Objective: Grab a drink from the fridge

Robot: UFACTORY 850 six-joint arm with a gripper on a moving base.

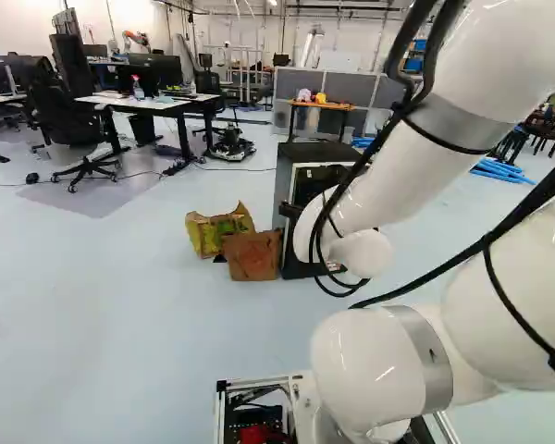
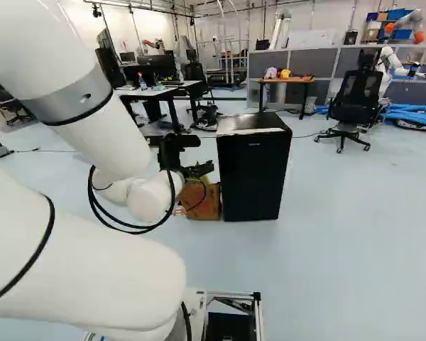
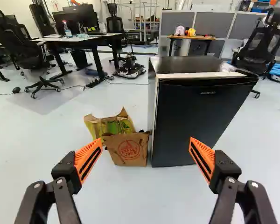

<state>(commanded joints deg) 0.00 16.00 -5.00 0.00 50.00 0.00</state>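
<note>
My gripper stands wide open before the black mini fridge, the drink out of sight and presumably inside, and if I reach too low for the door, a finger could snag the brown paper bag beside it.

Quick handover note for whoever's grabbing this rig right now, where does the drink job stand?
Gripper: open, with nothing between its fingers.
Fridge: black, on the floor ahead of the gripper; I can't tell whether its door is fully shut. Two paper bags stand beside it.
Done: the arm points toward the fridge, but no drink is in hand or in sight.
Left: get into the fridge, grip a drink, bring it out.
</note>
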